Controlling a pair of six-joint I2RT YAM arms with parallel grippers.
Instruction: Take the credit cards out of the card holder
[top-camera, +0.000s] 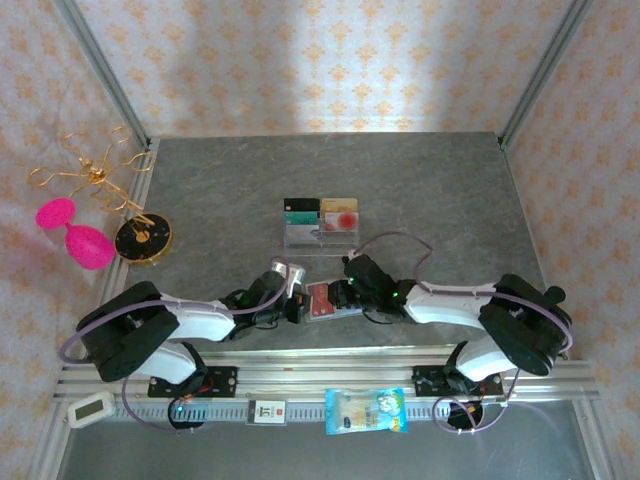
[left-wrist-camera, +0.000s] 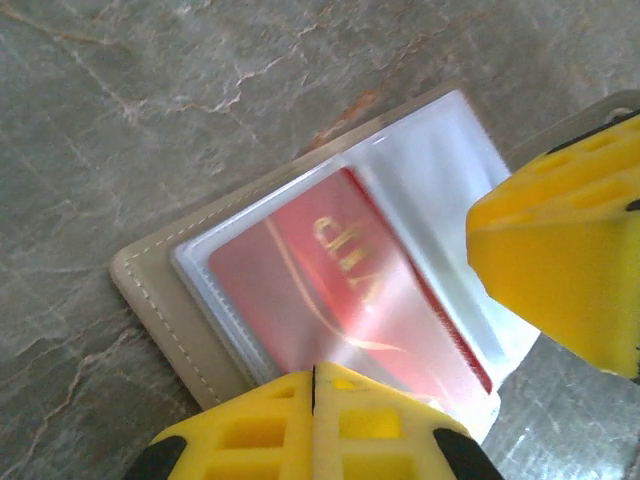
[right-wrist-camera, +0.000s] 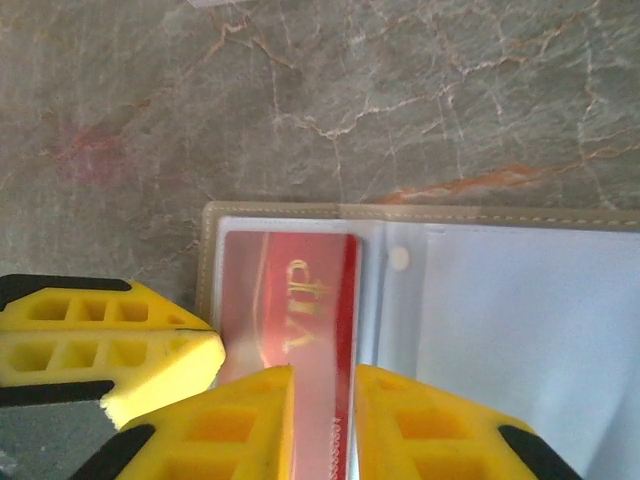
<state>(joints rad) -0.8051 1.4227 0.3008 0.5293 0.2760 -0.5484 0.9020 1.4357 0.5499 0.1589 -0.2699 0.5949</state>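
The card holder (top-camera: 345, 308) lies open on the stone table near the front edge, between both grippers. Its tan cover (left-wrist-camera: 150, 285) frames pale clear pockets (right-wrist-camera: 500, 300). A red credit card (right-wrist-camera: 290, 290) marked VIP sits in the left pocket (left-wrist-camera: 330, 290). My left gripper (left-wrist-camera: 315, 385) is shut, its tips (top-camera: 300, 305) at the holder's left edge. My right gripper (right-wrist-camera: 322, 420) stands over the red card with a narrow gap between its jaws and the card showing through it (top-camera: 345, 290). Its yellow finger (left-wrist-camera: 560, 270) reaches over the pocket's other end.
A clear acrylic tray (top-camera: 320, 238) behind the holder holds a dark card (top-camera: 300, 209) and a red-and-white card (top-camera: 340, 210). At the left stand a gold wire rack (top-camera: 90, 175), a pink object (top-camera: 85, 242) and a black-gold disc (top-camera: 142, 238). A snack packet (top-camera: 366, 411) lies on the front rail.
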